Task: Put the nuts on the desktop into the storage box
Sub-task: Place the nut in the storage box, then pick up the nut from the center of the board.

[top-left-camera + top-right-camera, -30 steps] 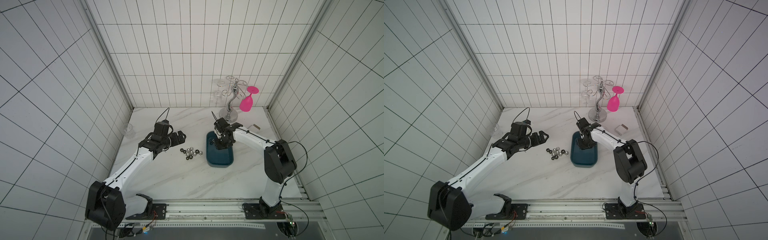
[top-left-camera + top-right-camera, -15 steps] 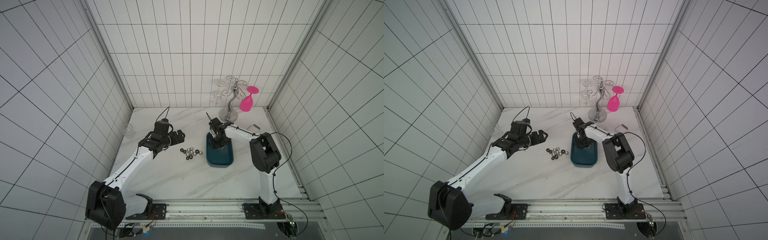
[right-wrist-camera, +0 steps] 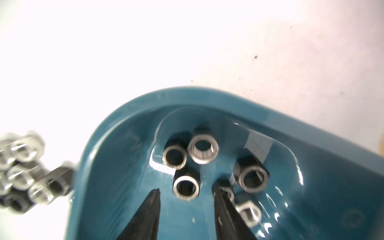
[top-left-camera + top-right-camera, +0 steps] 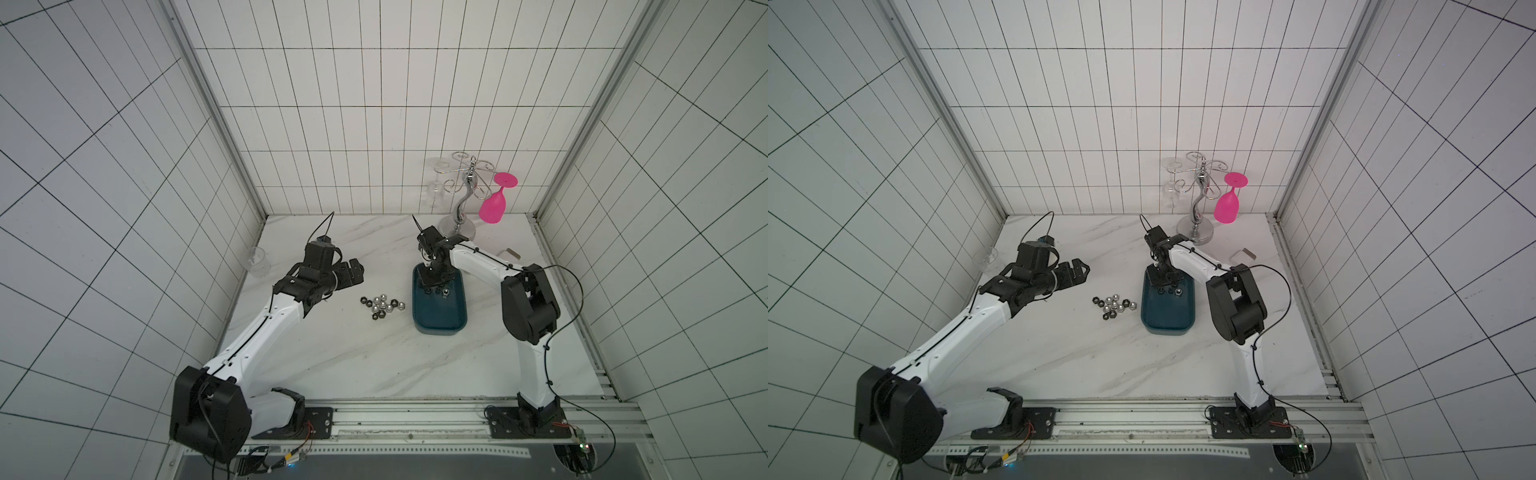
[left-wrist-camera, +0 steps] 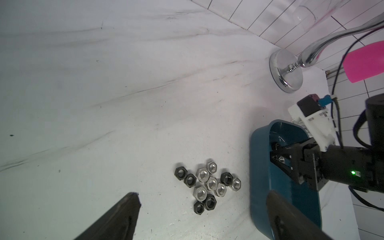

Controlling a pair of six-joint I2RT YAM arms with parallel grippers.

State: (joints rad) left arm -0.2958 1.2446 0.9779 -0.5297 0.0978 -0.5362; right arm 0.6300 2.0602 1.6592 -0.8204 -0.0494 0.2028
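Note:
Several black and silver nuts [image 4: 381, 305] [image 4: 1114, 306] [image 5: 207, 185] lie clustered on the white marble desktop [image 4: 332, 353], just left of the teal storage box [image 4: 439, 322] [image 4: 1169, 322] [image 5: 259, 166] [image 3: 124, 145]. My right gripper [image 4: 434, 286] [image 4: 1165, 286] [image 3: 186, 189] points down into the box's far end, open, with nothing between its fingers. Several nuts [image 3: 204, 151] lie on the box floor around its tips. My left gripper [image 4: 353, 274] [image 4: 1077, 270] [image 5: 202, 194] hovers open, left of the cluster and a little further back, holding nothing.
A chrome glass rack [image 4: 457, 224] with a pink glass [image 4: 492, 208] stands at the back right. A clear cup [image 4: 257, 262] sits by the left wall, and a small white box [image 4: 509, 252] lies just behind the right forearm.
My right gripper has gone from shut to open above the far end of the storage box, and its elbow has swung in towards the box. The left arm has barely moved.

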